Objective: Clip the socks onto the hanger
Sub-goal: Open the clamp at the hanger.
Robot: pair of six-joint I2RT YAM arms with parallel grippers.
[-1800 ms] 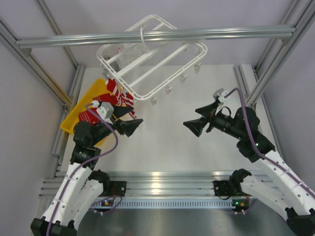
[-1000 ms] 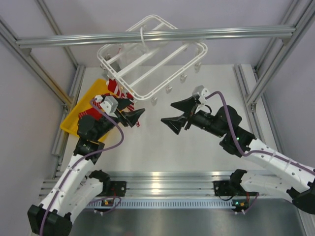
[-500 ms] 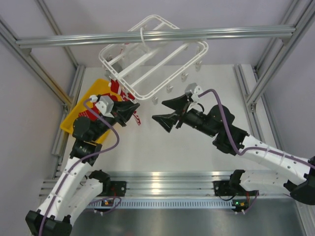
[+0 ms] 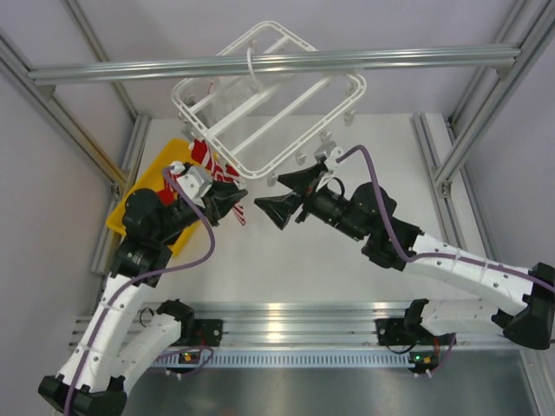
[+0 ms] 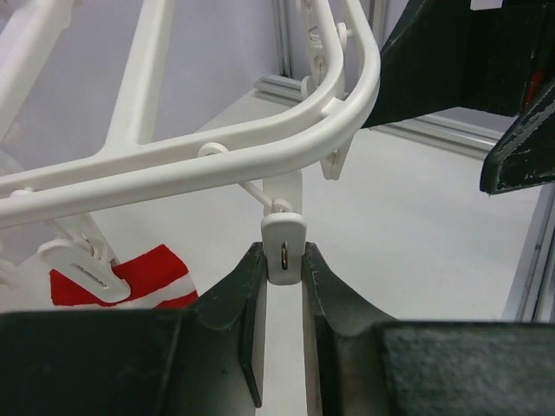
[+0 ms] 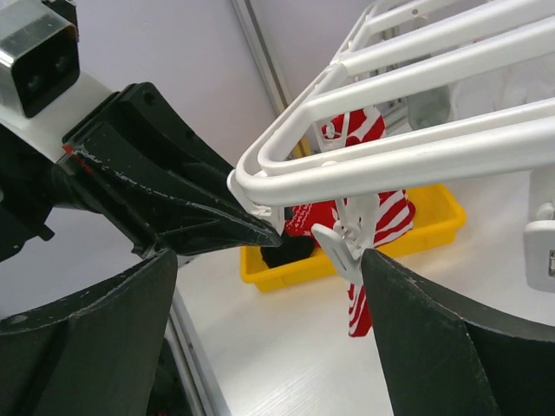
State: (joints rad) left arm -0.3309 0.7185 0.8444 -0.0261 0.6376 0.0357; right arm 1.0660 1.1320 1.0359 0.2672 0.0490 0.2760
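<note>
Left wrist: tool (image 5: 283,260) newly around clip (image 5: 284,234)

Worktop (image 4: 286,264): white, matte, flat; grey aluminium rails (image 4: 286,314) along left, right, near edges. On it: one yellow plastic tray (image 4: 141,188), far-left corner, set askew, its outer corner at left rail.

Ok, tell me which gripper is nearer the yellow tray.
Left. The left gripper, pinching a hanger clip, is just right of the yellow tray; the right gripper sits farther right, facing it.
</note>
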